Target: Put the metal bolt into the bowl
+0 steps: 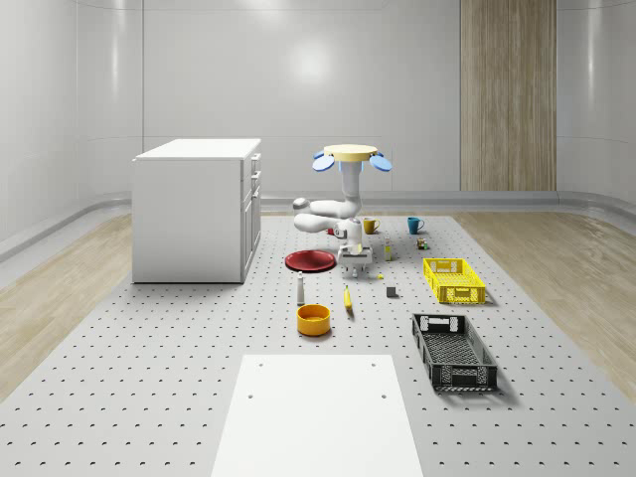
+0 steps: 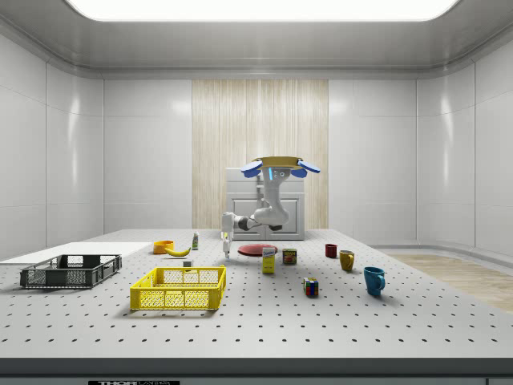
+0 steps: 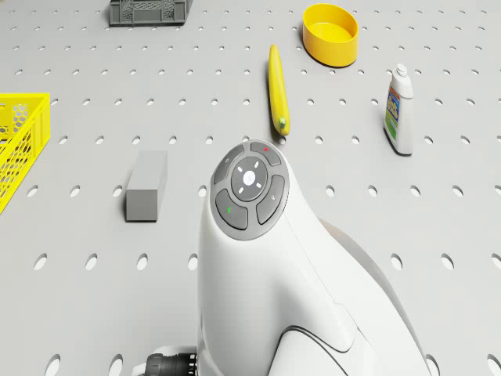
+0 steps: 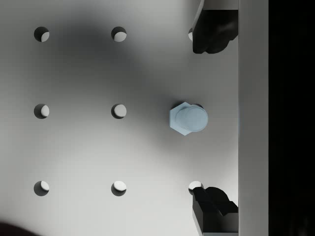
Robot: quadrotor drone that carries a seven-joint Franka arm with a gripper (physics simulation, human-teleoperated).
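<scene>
The metal bolt [image 4: 188, 118] is a pale blue-grey hex-headed piece standing on end on the perforated table. My gripper [image 4: 212, 120] is straight above it and open. One dark finger [image 4: 214, 32] lies to each side of the bolt, neither touching it. The drone [image 1: 352, 157] hovers over the table's middle, beside the red plate, with the arm bent down and the gripper [image 1: 358, 266] low over the table. The yellow bowl [image 1: 313, 319] sits nearer the table's front, also seen from the drone as the bowl [image 3: 331, 34], with nothing in it.
A banana [image 3: 278, 88], a white bottle [image 3: 400, 110] and a grey block [image 3: 146, 185] lie between gripper and bowl. Also on the table: yellow crate [image 1: 453, 279], black crate [image 1: 453, 350], red plate [image 1: 311, 260], white cabinet [image 1: 199, 209].
</scene>
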